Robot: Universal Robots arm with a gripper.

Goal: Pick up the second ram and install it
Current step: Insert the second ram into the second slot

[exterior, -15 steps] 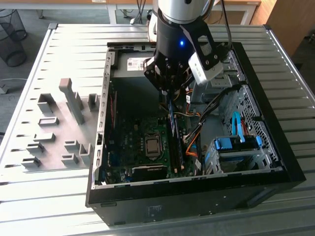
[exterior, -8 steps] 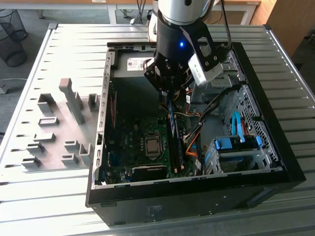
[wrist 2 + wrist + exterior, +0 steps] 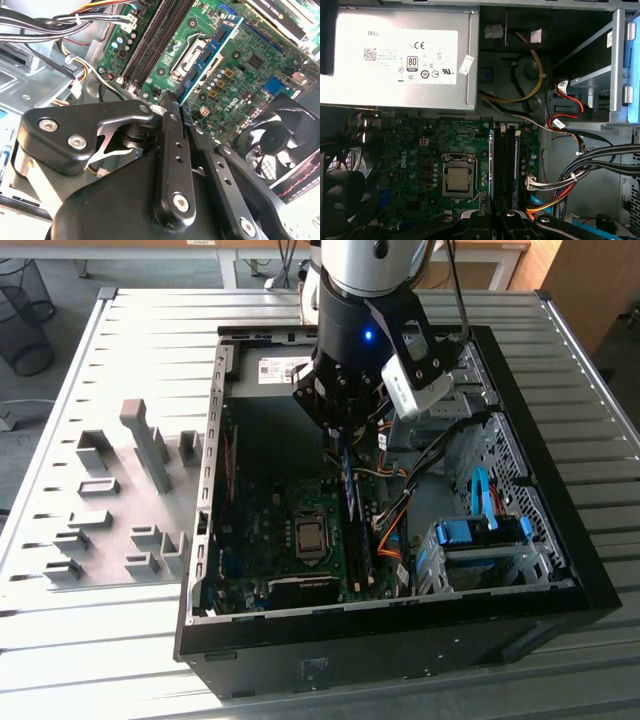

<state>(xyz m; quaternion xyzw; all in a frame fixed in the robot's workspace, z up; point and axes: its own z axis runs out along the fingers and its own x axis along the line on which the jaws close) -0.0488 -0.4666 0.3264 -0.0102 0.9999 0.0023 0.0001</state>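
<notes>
My gripper (image 3: 338, 435) hangs inside the open computer case (image 3: 400, 635), above the motherboard (image 3: 275, 530). It is shut on the second ram (image 3: 210, 50), a thin blue-green stick with dark chips that juts out from between the black fingers (image 3: 172, 140). In the first wrist view the gripper (image 3: 494, 217) sits over one end of the black memory slots (image 3: 503, 165), and the ram (image 3: 491, 165) appears edge-on along them. In the second wrist view the gripper (image 3: 181, 105) holds the stick clear of the board, with the slots (image 3: 155, 35) off to one side.
The grey power supply (image 3: 400, 55) fills the case's far end. A CPU socket (image 3: 457, 180) lies beside the slots and a fan (image 3: 280, 145) past it. Cable bundles (image 3: 590, 170) and a blue drive cage (image 3: 480, 540) crowd the exterior view's right. Grey fixture blocks (image 3: 130, 490) stand outside the case.
</notes>
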